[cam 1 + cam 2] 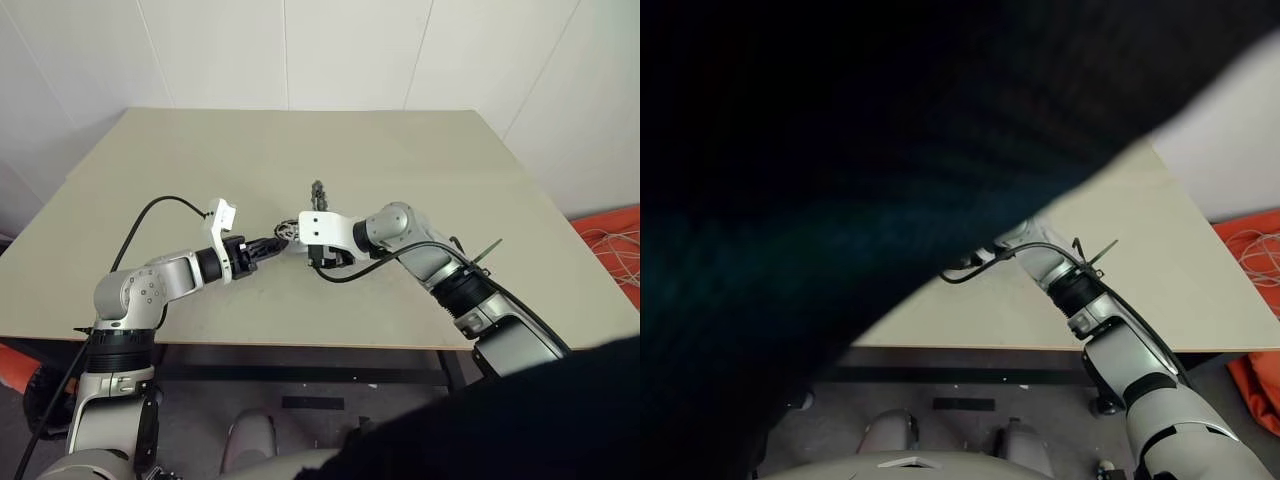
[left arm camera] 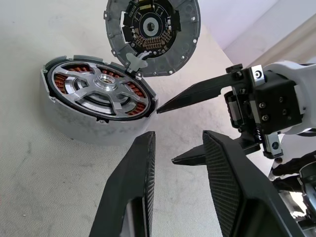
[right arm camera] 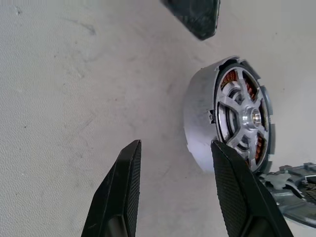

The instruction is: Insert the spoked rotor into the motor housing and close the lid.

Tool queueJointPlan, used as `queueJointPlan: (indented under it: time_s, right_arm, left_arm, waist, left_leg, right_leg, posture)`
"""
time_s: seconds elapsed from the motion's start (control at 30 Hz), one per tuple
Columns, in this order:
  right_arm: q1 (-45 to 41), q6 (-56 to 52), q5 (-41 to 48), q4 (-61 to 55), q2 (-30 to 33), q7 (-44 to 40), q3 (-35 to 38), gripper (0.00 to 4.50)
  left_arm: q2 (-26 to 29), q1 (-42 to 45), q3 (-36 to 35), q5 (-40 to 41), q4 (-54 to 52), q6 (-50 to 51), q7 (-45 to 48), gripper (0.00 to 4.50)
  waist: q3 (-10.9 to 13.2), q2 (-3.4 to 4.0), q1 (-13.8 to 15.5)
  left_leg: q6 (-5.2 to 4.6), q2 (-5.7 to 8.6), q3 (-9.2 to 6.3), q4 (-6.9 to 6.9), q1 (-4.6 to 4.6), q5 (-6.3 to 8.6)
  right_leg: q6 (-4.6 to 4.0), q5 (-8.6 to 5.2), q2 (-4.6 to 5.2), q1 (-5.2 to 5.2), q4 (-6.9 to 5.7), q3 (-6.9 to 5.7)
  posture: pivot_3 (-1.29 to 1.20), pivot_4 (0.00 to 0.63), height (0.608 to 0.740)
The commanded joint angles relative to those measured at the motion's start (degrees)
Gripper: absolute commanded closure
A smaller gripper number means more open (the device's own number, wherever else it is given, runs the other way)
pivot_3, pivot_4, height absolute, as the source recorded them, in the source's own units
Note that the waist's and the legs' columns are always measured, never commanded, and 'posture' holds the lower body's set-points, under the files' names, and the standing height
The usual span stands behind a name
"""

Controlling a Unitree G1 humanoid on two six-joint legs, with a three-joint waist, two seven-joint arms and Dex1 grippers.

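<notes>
The motor housing point(image 2: 74, 128), a pale round shell, lies flat on the table. The spoked rotor point(image 2: 101, 84) sits inside it, its silver spokes over copper windings. Hinged at the housing's far rim, the lid point(image 2: 153, 34) stands upright and open, with its circuit side showing; it is a small dark post point(image 1: 318, 190) in the left eye view. My left gripper point(image 2: 177, 140) is open and empty, just short of the housing. My right gripper point(image 3: 175, 148) is open too, with nothing between its fingers. One finger point(image 2: 197, 91) points at the housing's rim from the side.
The beige table point(image 1: 400, 150) stretches wide around the motor, with its front edge close to me. An orange object with pale cables point(image 1: 615, 250) lies on the floor at the right. A dark shape point(image 1: 840, 150) blocks most of the right eye view.
</notes>
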State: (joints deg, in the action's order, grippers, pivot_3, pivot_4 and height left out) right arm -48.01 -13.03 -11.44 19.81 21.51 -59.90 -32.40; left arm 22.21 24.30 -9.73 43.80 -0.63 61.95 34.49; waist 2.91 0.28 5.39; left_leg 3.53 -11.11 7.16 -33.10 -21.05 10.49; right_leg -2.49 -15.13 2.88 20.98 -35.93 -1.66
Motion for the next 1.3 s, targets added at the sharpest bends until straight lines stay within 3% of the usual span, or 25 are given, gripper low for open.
queueJointPlan:
  time_s: [0.03,0.5,1.3]
  right_arm:
    - [-0.9,-0.4,0.0,-2.8,-0.2,-0.2,1.7,1.97]
    - [1.4,-2.6,-0.3,-3.3,-1.0,0.7,1.6,1.97]
    - [-4.3,3.7,-1.8,12.8,-4.6,3.7,3.1,1.97]
  left_arm:
    - [0.8,1.1,-1.1,1.1,-1.8,-0.1,0.2,2.85]
    - [2.3,1.9,-1.4,1.0,-0.8,-0.3,0.8,2.85]
    - [1.8,-0.6,-3.6,3.6,-3.8,2.0,-2.2,2.85]
  waist:
    - [0.0,0.0,0.0]
    - [0.0,0.0,0.0]
    - [0.0,0.01,0.0]
  left_leg:
    - [-0.01,0.01,0.0,0.0,0.0,0.0]
    - [-0.13,0.02,0.0,0.0,-0.01,0.02]
    - [-0.13,0.02,0.01,0.0,-0.03,0.02]
  right_leg:
    - [0.0,0.0,0.0,0.01,0.0,0.0]
    - [0.0,0.0,0.0,0.0,0.02,0.0]
    - [0.0,0.0,0.01,0.0,0.02,0.0]
  posture:
    - [0.0,0.0,0.74]
    - [0.0,0.0,0.74]
    - [0.0,0.0,0.74]
